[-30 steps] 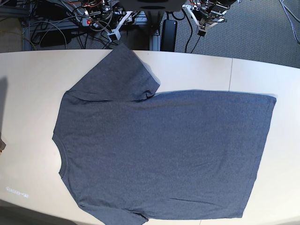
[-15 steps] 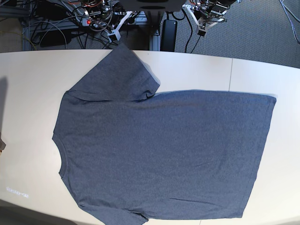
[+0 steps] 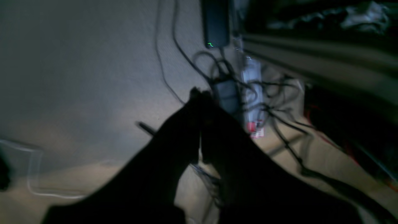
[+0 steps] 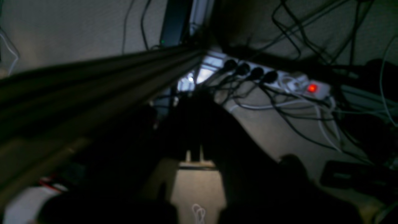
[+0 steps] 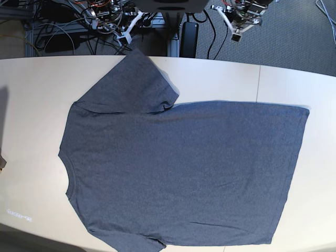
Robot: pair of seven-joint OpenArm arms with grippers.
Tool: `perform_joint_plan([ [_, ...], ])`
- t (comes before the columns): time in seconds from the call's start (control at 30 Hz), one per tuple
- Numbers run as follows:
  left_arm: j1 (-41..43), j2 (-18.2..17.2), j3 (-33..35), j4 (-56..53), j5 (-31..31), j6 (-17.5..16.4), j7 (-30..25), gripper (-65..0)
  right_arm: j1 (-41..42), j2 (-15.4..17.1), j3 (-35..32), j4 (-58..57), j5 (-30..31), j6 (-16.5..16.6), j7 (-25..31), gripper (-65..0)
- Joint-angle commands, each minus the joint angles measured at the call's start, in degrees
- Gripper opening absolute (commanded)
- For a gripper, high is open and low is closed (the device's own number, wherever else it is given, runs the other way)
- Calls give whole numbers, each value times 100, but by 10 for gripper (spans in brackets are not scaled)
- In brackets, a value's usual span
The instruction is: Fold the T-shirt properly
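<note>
Base: shirt (image 5: 178, 173) flat on counter (image 5: 31, 105), spread full, collar at view's left, hem at right, 1 sleeve splayed toward far edge; laid open, ready for 1st fold, I judge. Both arms moving off far edge, apart from cloth.

L wrist: left fingers (image 3: 199, 93) pinched together, empty, aimed at floor cables (image 3: 273, 115).

R wrist: right fingers (image 4: 194, 99) dark, appear closed, empty; power strip (image 4: 279, 81) beyond. No containers seen.

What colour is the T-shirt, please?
Heathered slate-blue grey T-shirt, best in the base view.
</note>
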Motion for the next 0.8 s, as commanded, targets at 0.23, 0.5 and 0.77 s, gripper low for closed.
perform_joint_plan([
  [0.23,555,-651,0,251,-153,-966,-1001,-650,-1034,621,0,970,391,555,42,-650],
  [0.5,1508,-1211,-2,1672,-157,-1810,-1198,-650,-2540,1386,-393,2994,695,562,39,-650],
  [0.77,2872,-1941,-664,3963,-162,-2203,-1878,-650,-3947,2509,-485,5359,699,560,42,-650],
])
